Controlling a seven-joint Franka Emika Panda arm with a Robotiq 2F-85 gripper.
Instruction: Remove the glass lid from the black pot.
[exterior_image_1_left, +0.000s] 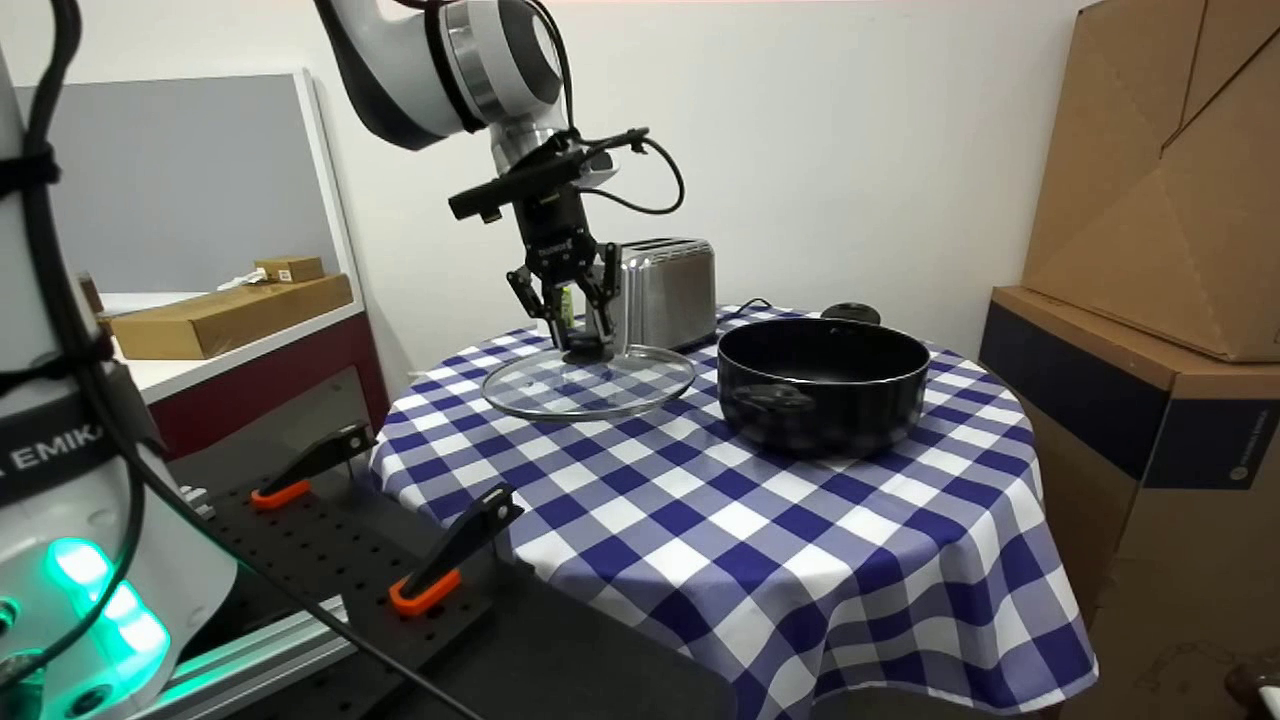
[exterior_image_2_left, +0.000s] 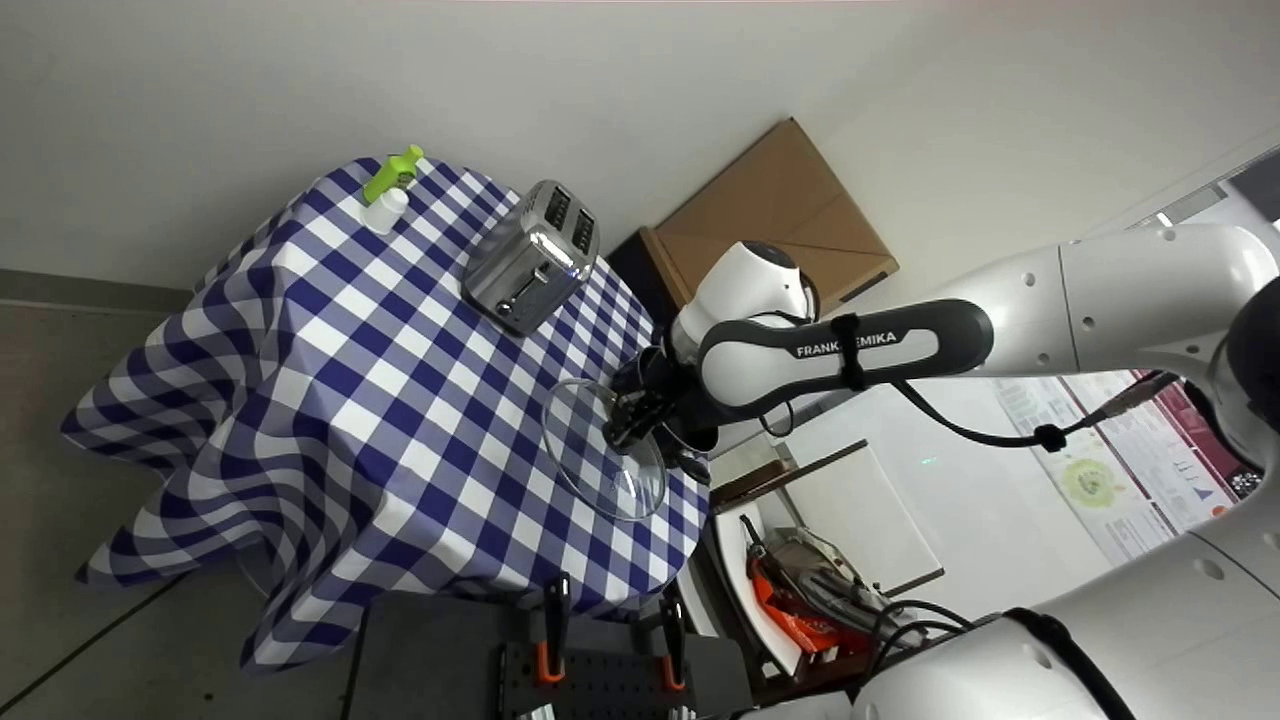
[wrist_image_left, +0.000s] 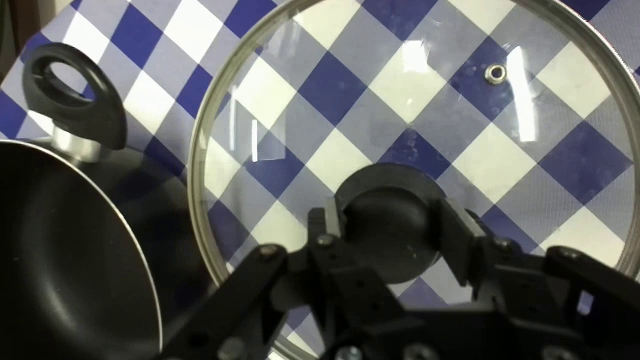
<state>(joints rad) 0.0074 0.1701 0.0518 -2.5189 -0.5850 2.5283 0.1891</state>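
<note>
The glass lid (exterior_image_1_left: 590, 388) is a see-through disc with a metal rim and a black centre knob (wrist_image_left: 385, 235). It is beside the black pot (exterior_image_1_left: 820, 415), level or nearly so. It hangs above the cloth. The lid also shows in an exterior view (exterior_image_2_left: 588, 462) and in the wrist view (wrist_image_left: 410, 105). My gripper (exterior_image_1_left: 583, 345) has both fingers against the knob's sides; in the wrist view, the gripper (wrist_image_left: 392, 222) is partly closed on it. The pot is uncovered at the left of the wrist view (wrist_image_left: 172, 220). The arm partly hides it in an exterior view (exterior_image_2_left: 702, 438).
A silver toaster (exterior_image_1_left: 668, 295) stands behind the lid and pot. A green bottle (exterior_image_2_left: 393, 175) and a white cup (exterior_image_2_left: 385, 210) are at the table's far end. Clamps (exterior_image_1_left: 455, 550) stick up beside the checked tablecloth (exterior_image_1_left: 740, 520). Cardboard boxes (exterior_image_1_left: 1150, 200) stand beside the table.
</note>
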